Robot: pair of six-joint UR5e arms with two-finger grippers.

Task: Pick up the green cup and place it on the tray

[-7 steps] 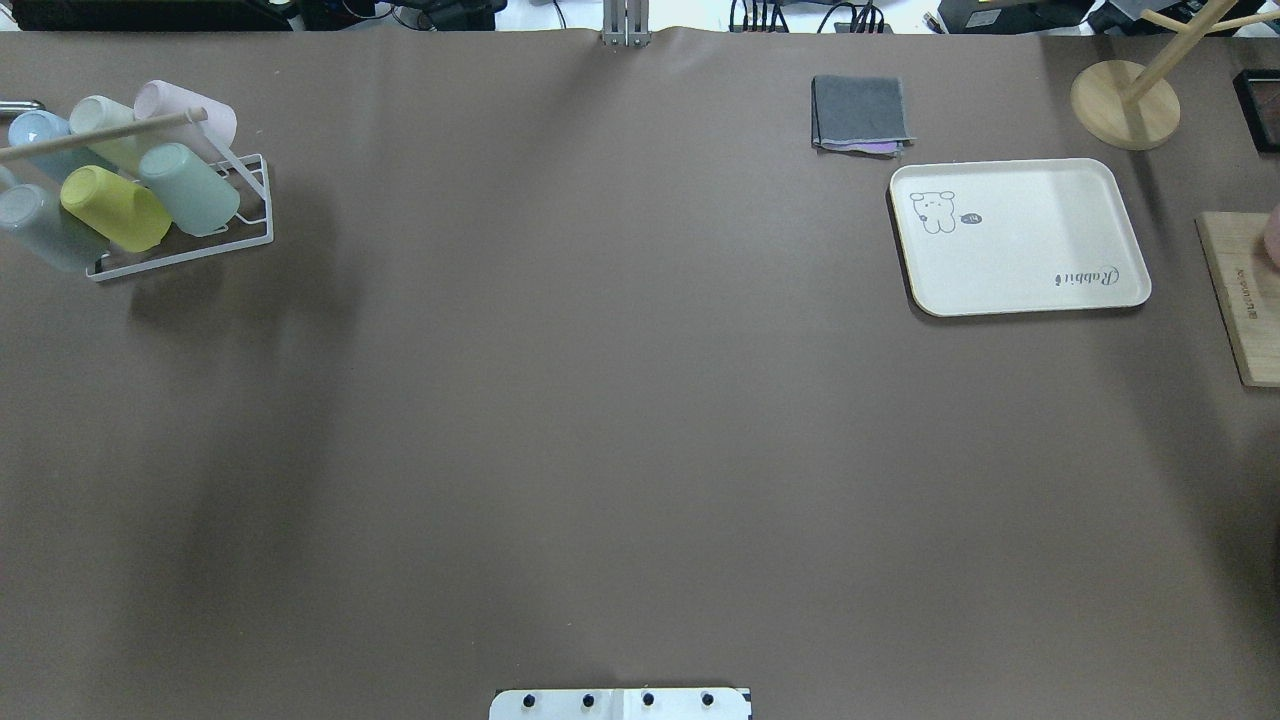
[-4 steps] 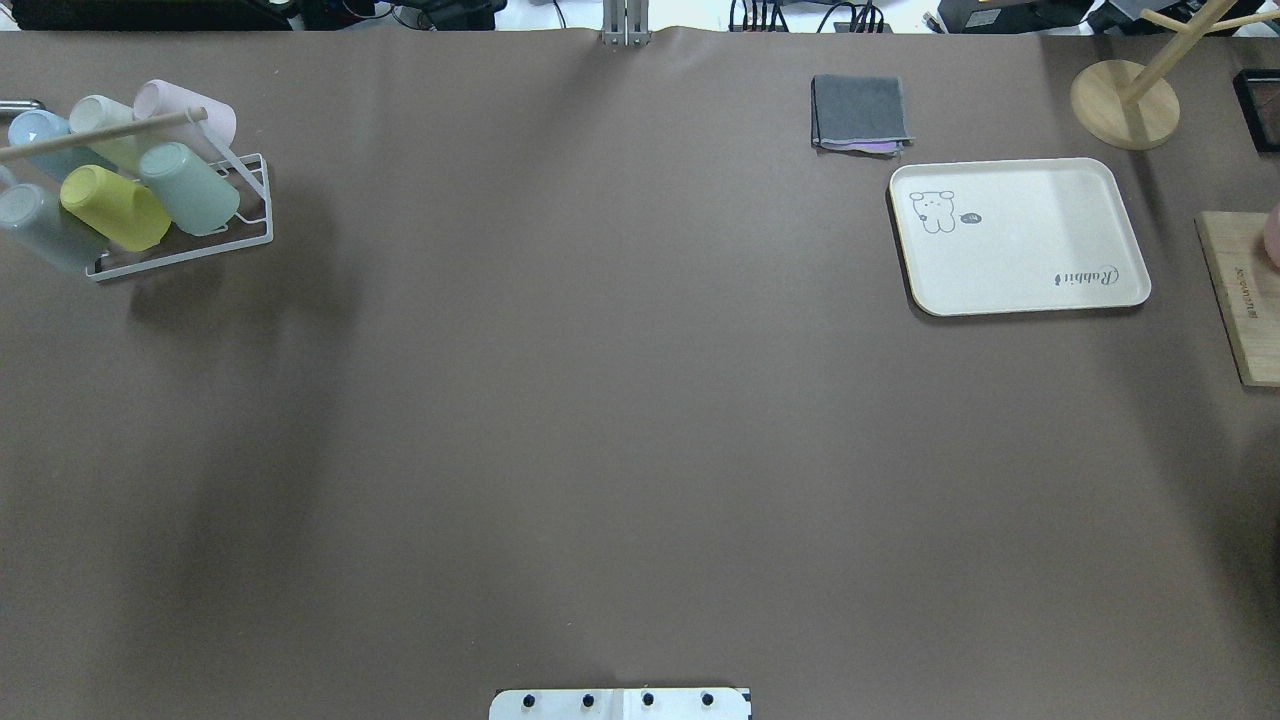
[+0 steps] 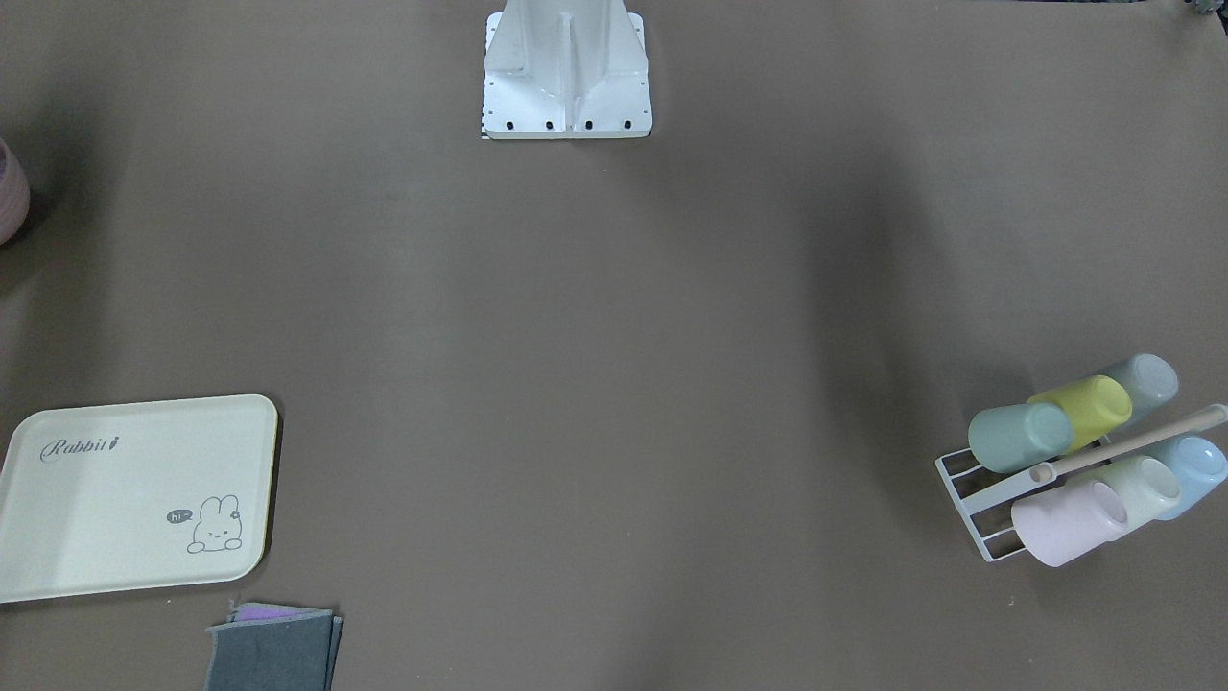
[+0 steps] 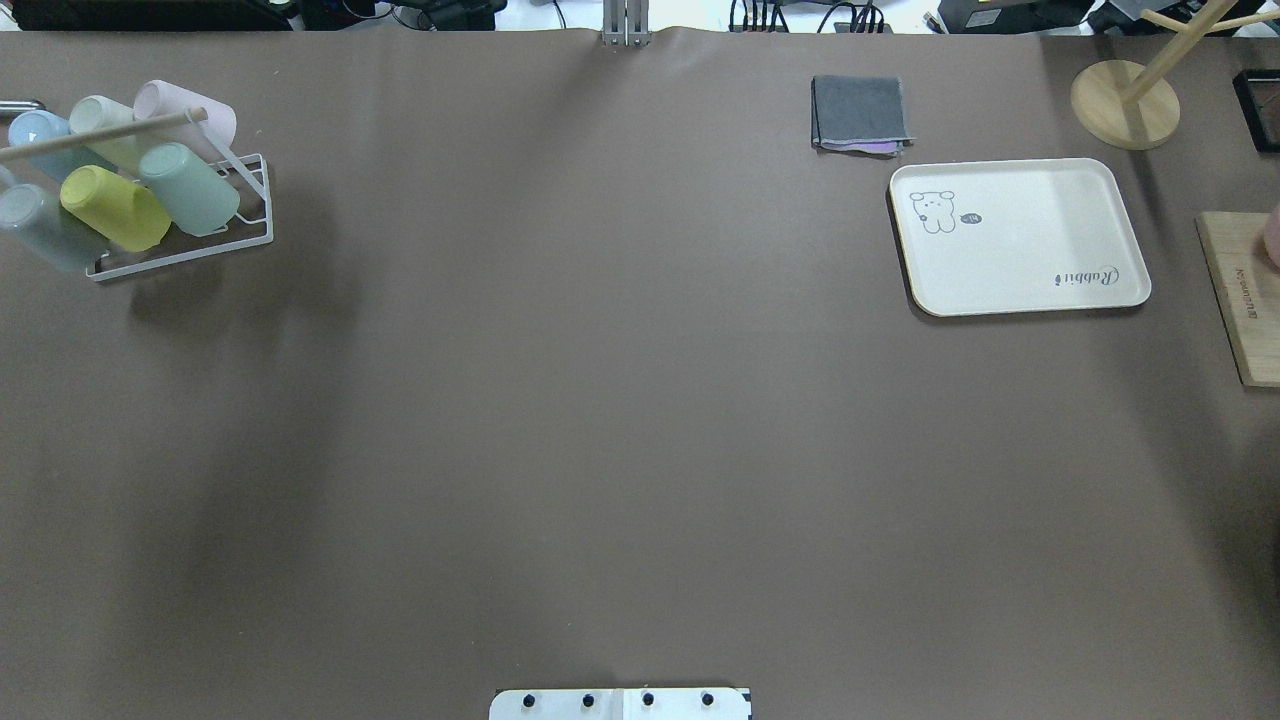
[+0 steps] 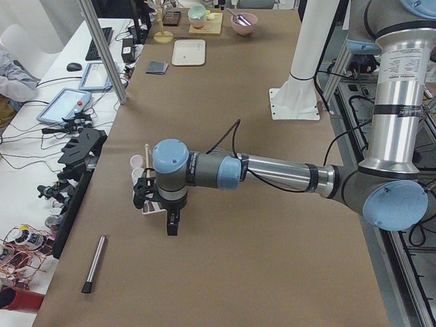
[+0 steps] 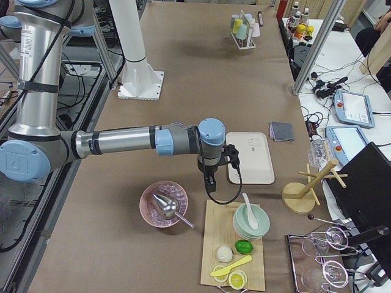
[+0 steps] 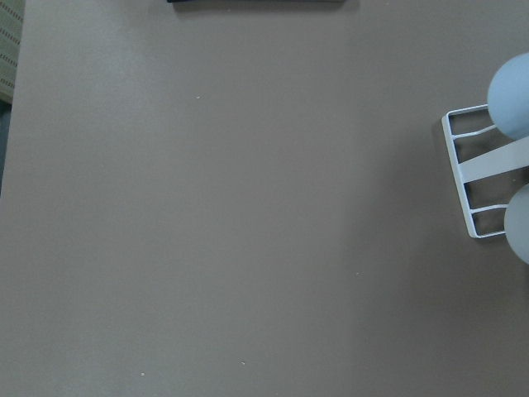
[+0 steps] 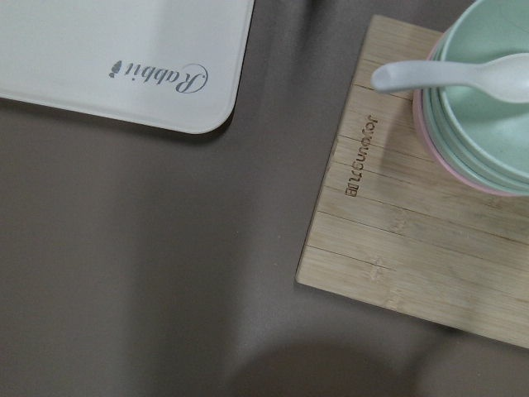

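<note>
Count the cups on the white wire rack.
6. Row nearer the robot: green cup, yellow cup, grey-blue cup. Farther row: pink cup, cream-green cup, blue cup. None looks hidden.

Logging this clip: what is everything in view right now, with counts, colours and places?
green cup: 1, mint, standing upside down on the rack beside a yellow cup
other cups: 5, yellow, grey-blue, pink, cream-green, light blue, same rack
rack: 1, white wire with a wooden rod, far corner on the robot's left
tray: 1, cream, far right of the table
folded cloths: 2, grey over purple, just beyond the tray
bamboo board: 1, right of the tray
stacked bowls: mint over pink, on the board, with a white spoon
pink bowl: 1, beside the board
mug tree: 1, wooden, far right corner
left gripper: near the rack, state unclear
right gripper: beside the tray, state unclear
</note>
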